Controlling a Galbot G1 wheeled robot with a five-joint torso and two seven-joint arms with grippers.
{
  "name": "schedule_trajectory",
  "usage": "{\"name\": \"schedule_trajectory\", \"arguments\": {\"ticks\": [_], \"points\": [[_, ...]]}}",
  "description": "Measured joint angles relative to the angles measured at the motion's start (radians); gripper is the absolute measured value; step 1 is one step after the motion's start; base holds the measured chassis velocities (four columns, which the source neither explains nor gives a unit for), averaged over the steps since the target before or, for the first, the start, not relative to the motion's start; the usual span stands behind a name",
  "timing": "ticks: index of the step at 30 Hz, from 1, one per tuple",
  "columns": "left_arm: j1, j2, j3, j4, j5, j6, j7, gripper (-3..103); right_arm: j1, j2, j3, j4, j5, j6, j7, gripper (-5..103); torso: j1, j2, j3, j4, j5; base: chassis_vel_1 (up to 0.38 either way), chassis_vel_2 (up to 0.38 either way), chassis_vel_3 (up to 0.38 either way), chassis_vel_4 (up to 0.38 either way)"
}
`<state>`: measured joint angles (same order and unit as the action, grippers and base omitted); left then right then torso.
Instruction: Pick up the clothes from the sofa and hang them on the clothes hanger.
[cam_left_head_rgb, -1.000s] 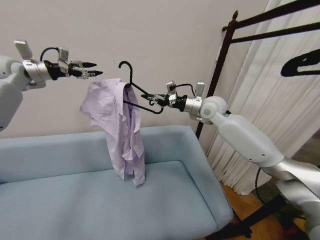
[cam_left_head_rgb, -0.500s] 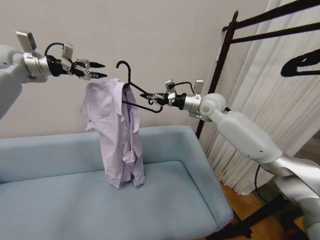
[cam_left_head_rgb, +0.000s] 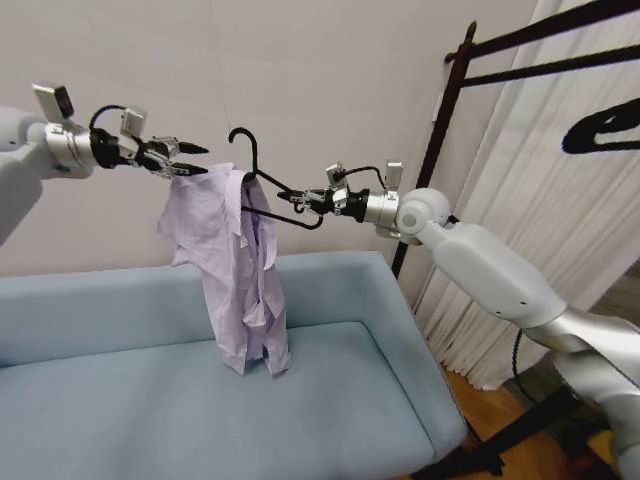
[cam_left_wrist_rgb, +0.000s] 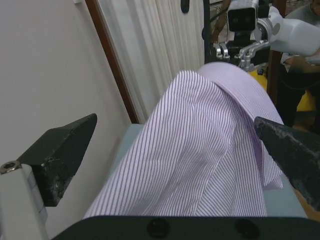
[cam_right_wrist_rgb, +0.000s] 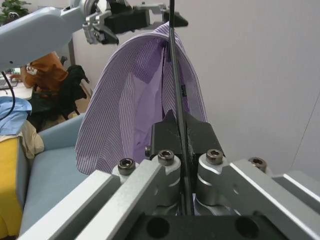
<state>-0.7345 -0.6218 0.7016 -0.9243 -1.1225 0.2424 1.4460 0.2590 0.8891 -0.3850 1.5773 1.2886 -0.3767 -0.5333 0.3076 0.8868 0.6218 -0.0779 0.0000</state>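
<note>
A lilac striped shirt (cam_left_head_rgb: 232, 262) hangs over a black wire hanger (cam_left_head_rgb: 262, 180) held up above the sofa. My right gripper (cam_left_head_rgb: 306, 201) is shut on the hanger's arm, and the thin wire (cam_right_wrist_rgb: 176, 85) runs between its closed fingers. My left gripper (cam_left_head_rgb: 195, 160) is open at the shirt's upper left shoulder. In the left wrist view its two black fingers (cam_left_wrist_rgb: 62, 150) stand wide apart with the shirt's shoulder (cam_left_wrist_rgb: 200, 160) between them, not pinched. The right wrist view shows the shirt (cam_right_wrist_rgb: 125, 110) draped on the hanger and the left gripper (cam_right_wrist_rgb: 137, 20) just beyond it.
A light blue sofa (cam_left_head_rgb: 150, 400) lies below the shirt. A dark brown clothes rack (cam_left_head_rgb: 448, 115) stands to the right, with another black hanger (cam_left_head_rgb: 600, 135) on it. White curtains (cam_left_head_rgb: 520, 250) hang behind the rack. A plain wall is close behind.
My left gripper has come down and closer to the shirt's shoulder, still open. The hanger and shirt have shifted slightly left with the right gripper.
</note>
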Motion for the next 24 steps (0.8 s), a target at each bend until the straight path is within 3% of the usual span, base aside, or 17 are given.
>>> {"name": "schedule_trajectory", "arguments": {"ticks": [15, 22, 24], "points": [[-0.017, -0.084, -0.008, 0.101, 0.065, -0.014, 0.070, 101, 0.008, 0.000, 0.016, 0.015, -0.008, 0.016, -0.046, 2, 0.000, 0.000, 0.000, 0.0001, 0.0002, 0.000, 0.000, 0.000, 0.000], [-0.021, -0.094, -0.016, 0.111, 0.075, -0.014, 0.085, 82, 0.008, 0.000, 0.017, 0.011, -0.012, 0.019, -0.046, 2, 0.000, 0.000, 0.000, 0.0000, 0.0000, 0.000, 0.000, 0.000, 0.000], [-0.020, -0.095, -0.018, 0.111, 0.075, -0.014, 0.085, 71, 0.009, -0.002, 0.017, 0.008, -0.015, 0.020, -0.049, 2, 0.000, 0.000, 0.000, 0.0000, 0.0001, 0.000, 0.000, 0.000, 0.000]]}}
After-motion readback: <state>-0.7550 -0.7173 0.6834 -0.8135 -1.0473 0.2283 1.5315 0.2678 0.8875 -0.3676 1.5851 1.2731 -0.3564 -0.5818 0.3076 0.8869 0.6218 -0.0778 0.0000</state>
